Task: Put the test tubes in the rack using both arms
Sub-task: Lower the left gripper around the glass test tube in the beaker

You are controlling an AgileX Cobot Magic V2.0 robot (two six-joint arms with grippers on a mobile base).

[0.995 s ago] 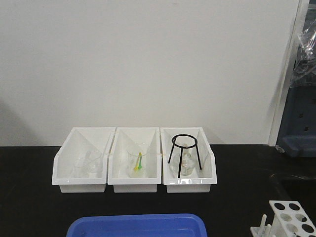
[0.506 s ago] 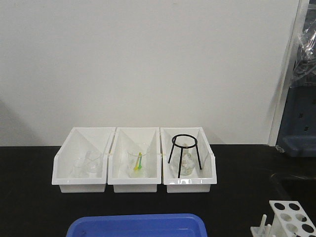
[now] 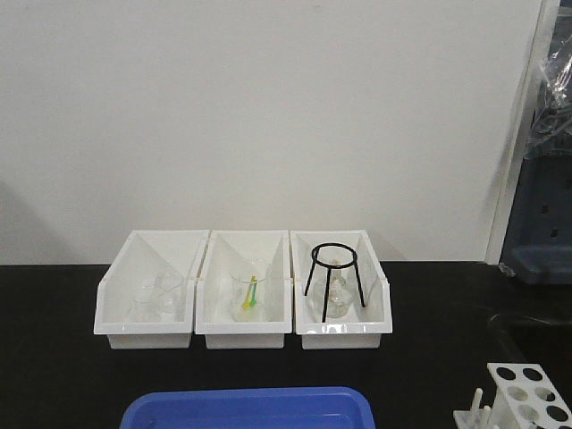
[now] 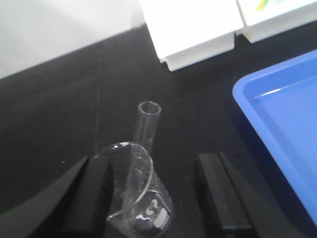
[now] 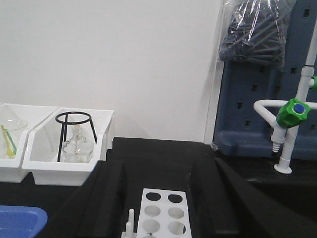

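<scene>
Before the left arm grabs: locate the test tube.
Left wrist view: the test tube leans in a beaker between the open fingers, left of the blue tray.

Three white bins [image 3: 112, 299] were set side by side on the black counter [image 3: 54, 357]. A beaker [image 3: 239, 299] with yellow and green sticks was held in the middle bin, and a flask [image 3: 335, 304] under a black tripod [image 3: 333, 253] in the right. A blue tray [image 3: 250, 407] and the white rack [image 3: 527, 393] were cut off by the lower edge.
</scene>
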